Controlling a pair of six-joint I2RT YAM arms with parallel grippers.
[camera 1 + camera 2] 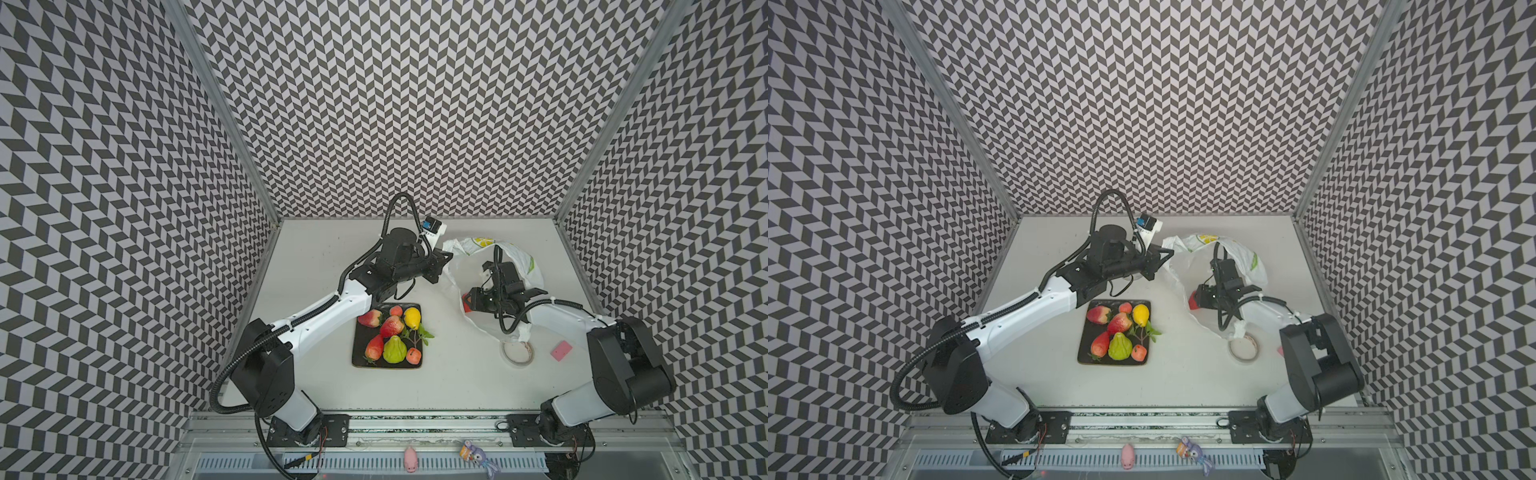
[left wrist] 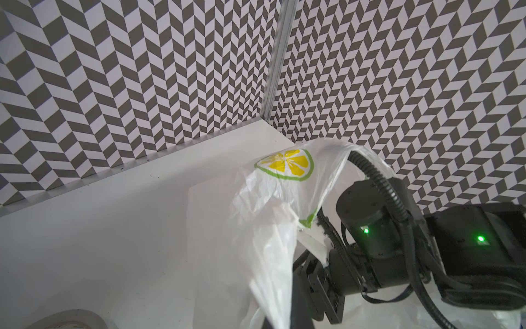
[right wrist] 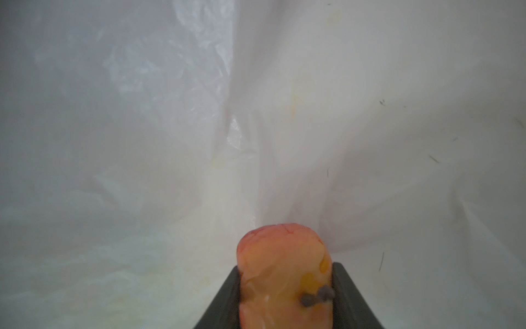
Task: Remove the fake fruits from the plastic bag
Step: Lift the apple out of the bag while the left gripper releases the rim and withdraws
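A glossy pink-orange plastic fruit (image 3: 281, 250), likely light and slippery, best gripped across its middle, sits pinched in my right pincer (image 3: 286, 284) inside the translucent white plastic bag (image 1: 521, 255) near the desk's (image 1: 457, 386) far right corner; my left pincer (image 1: 445, 254), pressed together, holds the bag's rim.

Soft, even light fills both top views: the matte white tabletop (image 1: 457, 386) is bright, with only faint shadows beside the black square tray (image 1: 359, 359). Far from the tray, the black-and-white chevron walls (image 1: 104, 208) bend. In the right wrist view the glossy pink-orange plastic fruit (image 3: 284, 270) is blurred against the milky thin translucent white plastic bag (image 3: 313, 99).
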